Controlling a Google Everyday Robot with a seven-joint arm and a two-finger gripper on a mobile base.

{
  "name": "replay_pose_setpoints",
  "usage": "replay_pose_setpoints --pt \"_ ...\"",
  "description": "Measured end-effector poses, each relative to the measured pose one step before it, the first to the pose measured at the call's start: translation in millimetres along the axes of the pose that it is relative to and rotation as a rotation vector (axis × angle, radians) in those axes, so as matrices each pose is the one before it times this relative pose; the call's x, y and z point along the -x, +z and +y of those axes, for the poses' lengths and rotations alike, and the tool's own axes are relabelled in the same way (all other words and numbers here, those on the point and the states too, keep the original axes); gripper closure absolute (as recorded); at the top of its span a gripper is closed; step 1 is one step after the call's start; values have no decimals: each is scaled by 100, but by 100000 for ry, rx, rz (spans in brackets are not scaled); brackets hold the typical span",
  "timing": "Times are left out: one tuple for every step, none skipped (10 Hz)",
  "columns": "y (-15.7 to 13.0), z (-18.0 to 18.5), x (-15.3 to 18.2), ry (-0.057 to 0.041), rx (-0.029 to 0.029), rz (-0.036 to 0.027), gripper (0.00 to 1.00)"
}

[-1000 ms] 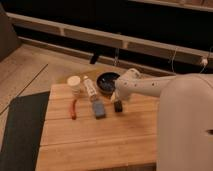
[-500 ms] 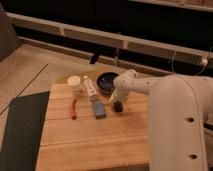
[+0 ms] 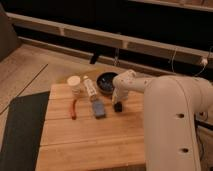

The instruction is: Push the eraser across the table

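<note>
End effector point(image 3: 118, 98) low, eraser point(image 3: 118, 107) directly beneath it; grip state can't tell. Eraser hasn't really shifted on desk point(image 3: 75, 142); push looks barely begun.

The white arm point(image 3: 176, 125) (cut off at the right and near edges) hides the right side of the table point(image 3: 75, 145). The gripper point(image 3: 118, 102) hangs over the far end of the eraser point(image 3: 118, 107), covering it; whether they touch cannot be told.

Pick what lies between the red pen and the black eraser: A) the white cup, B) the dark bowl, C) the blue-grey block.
C: the blue-grey block sits between the red pen and the eraser on the table; the gripper is right at the eraser.
</note>
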Motion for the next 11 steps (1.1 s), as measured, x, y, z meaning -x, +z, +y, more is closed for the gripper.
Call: replay_pose_setpoints --pt "-106 -825 169 265 -1990 145 96" --pt "-72 -1360 389 1580 -3049 -270 100" --pt "3 -675 281 1387 -1360 -551 100" --pt "-8 -180 -12 435 -76 49 100" --pt "11 37 0 -23 12 -2 100" --pt "-2 220 23 -286 70 -37 100" --pt "-23 7 18 0 26 -54 100" --pt "9 87 -101 -165 87 123 100" --pt "432 -152 -37 406 -1414 435 100" --pt "612 -192 101 1595 -2543 1385 100" --pt "664 -770 964 2713 -4308 537 100"
